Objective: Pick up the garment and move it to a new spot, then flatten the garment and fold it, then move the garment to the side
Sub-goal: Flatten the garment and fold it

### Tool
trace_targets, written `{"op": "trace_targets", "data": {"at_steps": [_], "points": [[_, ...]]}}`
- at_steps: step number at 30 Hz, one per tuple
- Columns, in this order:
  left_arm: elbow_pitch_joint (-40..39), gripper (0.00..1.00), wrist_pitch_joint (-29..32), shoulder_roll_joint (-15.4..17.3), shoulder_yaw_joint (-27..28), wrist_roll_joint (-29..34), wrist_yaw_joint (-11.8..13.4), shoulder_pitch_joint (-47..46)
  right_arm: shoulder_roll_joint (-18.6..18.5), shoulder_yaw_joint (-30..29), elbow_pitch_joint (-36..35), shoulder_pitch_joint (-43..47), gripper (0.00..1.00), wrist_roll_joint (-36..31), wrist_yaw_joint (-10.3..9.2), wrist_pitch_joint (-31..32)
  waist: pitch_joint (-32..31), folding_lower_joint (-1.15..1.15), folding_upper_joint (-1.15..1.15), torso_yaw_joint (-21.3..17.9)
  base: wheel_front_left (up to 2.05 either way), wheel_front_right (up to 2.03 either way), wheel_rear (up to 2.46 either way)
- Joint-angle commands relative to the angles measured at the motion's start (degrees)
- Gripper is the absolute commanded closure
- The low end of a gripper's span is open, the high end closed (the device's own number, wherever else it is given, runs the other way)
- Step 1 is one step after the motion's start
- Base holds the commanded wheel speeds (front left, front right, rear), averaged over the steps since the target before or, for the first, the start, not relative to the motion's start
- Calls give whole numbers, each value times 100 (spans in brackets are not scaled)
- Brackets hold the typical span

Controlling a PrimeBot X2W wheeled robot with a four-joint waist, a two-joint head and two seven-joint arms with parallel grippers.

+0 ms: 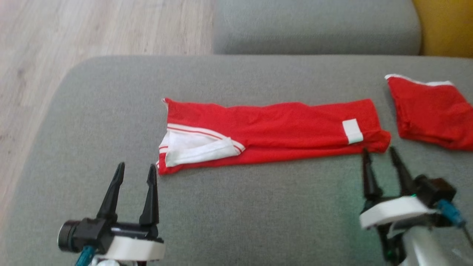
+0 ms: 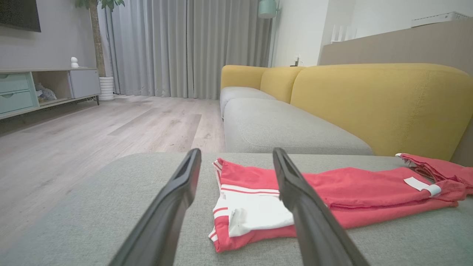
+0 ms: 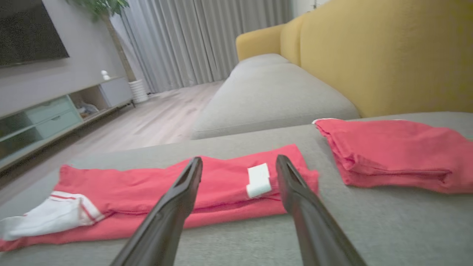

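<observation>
Left pincer: near left, above the grey cushion. Jaws spread wide, nothing between them. The fingertips point to the far side and end near the garment's near-left corner, without touching it.

Right pincer: near right, above the same cushion. Jaws spread wide, nothing between them. The fingertips end just beside the near edge of the garment's right end, one on each side of the tag position, without touching the garment.

Garment: red, lying flat in the middle of the grey cushion as a long narrow band running left to right, folded lengthwise, held by neither pincer.

Waistband: at the garment's left end, turned open to show white lining edged with red and white stripes.

White tag: small rectangle near the garment's right end. Any print on it is too blurred to read.

Second red garment: folded compact with a white edge on its far side, right of the task garment and apart from it.

Seat cushion: grey, beyond the near cushion.

Yellow backrest: far right, behind both cushions.

Wooden floor: pale planks, far left.

Curtains: grey, at the far wall.

TV unit: far left, with pale green drawers.
</observation>
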Motion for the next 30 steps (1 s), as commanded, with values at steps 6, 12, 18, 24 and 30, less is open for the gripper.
{"op": "trace_targets", "data": {"at_steps": [6, 12, 18, 24, 30], "points": [[-55, 0, -29, -113, 254, 126, -140, -557, -16, -796, 555, -1065, 0, -299, -11, 387, 529, 0, 0, 188, 0, 0, 0], [-3, 0, -29, -186, 161, 159, -273, -815, -15, -1905, 1582, -1932, 0, -846, -11, 719, 854, 0, 0, 409, 0, 0, 0], [39, 0, -29, -222, 154, 151, -329, -952, -14, -2630, 2515, -2437, 0, -1412, -11, 834, 951, 0, 0, 553, 0, 0, 0], [100, 0, -29, -234, 226, 182, -360, -1009, -14, -2820, 3294, -2615, 36, -1849, -11, 762, 943, 0, 0, 565, 0, 0, 0], [153, 0, -29, -238, 268, 217, -382, -1012, -14, -2960, 3671, -2735, 100, -2096, -11, 438, 758, 0, 0, 471, 0, 0, 0]]}}
